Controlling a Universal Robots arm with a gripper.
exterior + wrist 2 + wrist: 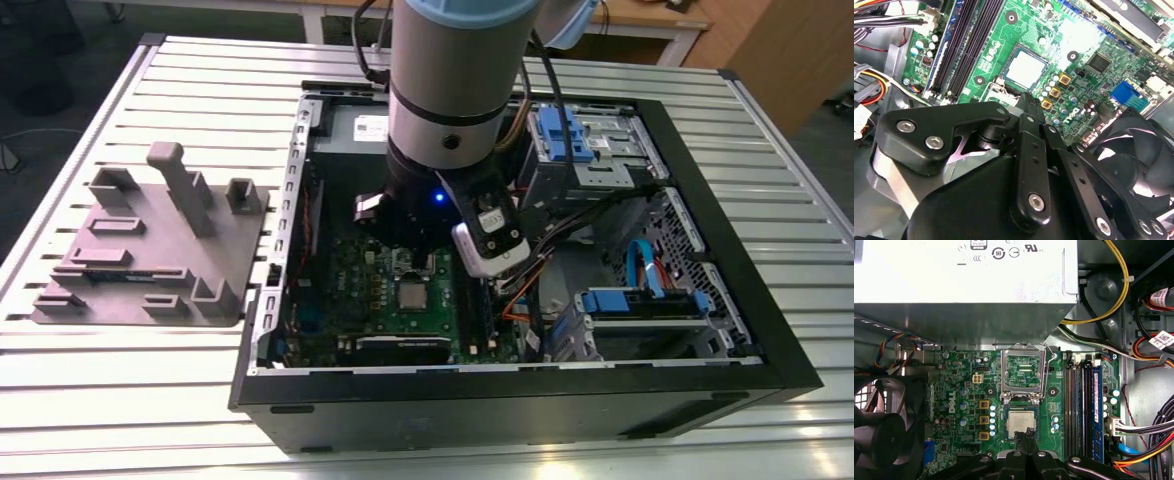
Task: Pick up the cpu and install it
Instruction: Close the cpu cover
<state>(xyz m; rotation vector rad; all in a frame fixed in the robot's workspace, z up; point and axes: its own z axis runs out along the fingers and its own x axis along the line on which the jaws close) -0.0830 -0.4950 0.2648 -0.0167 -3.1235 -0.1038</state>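
While the grey tray (pixel 147 250) rests on the tabletop (pixel 120 400) at the exterior view's left, the cpu (pixel 1021 423) lies in the motherboard (pixel 969 405) socket; the pincer (pixel 1026 434), fingertips together and empty, hovers at its edge.

Exterior view: high, oblique, set back, looking down at open computer case (pixel 534 300) on slatted tabletop (pixel 134 380). First wrist view: near-vertical, close above motherboard (pixel 969 395). Second wrist view: slanted, closer, past gripper (pixel 1026 100). Both wrist views share cpu (pixel 1021 423) and memory slots (pixel 966 45).
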